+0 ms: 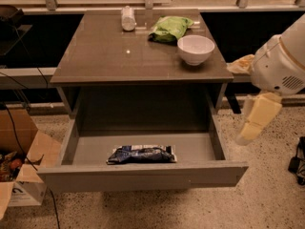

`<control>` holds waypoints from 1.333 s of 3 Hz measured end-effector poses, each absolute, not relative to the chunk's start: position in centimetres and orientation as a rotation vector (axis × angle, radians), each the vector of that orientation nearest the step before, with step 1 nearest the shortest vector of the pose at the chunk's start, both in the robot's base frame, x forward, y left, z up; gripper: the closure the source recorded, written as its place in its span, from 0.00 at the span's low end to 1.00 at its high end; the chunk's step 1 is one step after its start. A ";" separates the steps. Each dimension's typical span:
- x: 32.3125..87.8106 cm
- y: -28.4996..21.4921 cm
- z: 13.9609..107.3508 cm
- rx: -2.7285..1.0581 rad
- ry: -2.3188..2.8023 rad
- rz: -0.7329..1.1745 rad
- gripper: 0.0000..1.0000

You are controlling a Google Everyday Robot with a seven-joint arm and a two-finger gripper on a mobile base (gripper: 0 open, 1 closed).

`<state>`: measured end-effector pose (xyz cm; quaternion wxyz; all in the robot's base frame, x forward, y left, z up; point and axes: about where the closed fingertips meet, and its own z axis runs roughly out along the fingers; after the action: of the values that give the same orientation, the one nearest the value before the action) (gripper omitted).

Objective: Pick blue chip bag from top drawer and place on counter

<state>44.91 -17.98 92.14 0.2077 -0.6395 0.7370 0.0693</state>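
The blue chip bag (141, 154) lies flat on the floor of the open top drawer (143, 174), close behind its front panel and a little left of centre. The counter (119, 51) is the glossy brown-grey tabletop above the drawer. My gripper (253, 123) hangs at the right of the camera view, outside the drawer's right wall and above the floor, well apart from the bag. It holds nothing that I can see.
On the counter stand a white bowl (195, 49) at the right, a light green snack bag (170, 27) behind it, and a small white bottle (127, 18) at the back. A cardboard box (21, 175) sits on the floor at the left.
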 end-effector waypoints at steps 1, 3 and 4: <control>46.8 -15.8 89.0 -1.767 1.947 0.371 0.00; 47.6 -12.5 87.1 -1.830 1.878 0.392 0.00; 48.4 -9.8 84.6 -1.918 1.797 0.474 0.00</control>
<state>48.40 -9.79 84.60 0.2332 -0.6984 0.6543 0.1726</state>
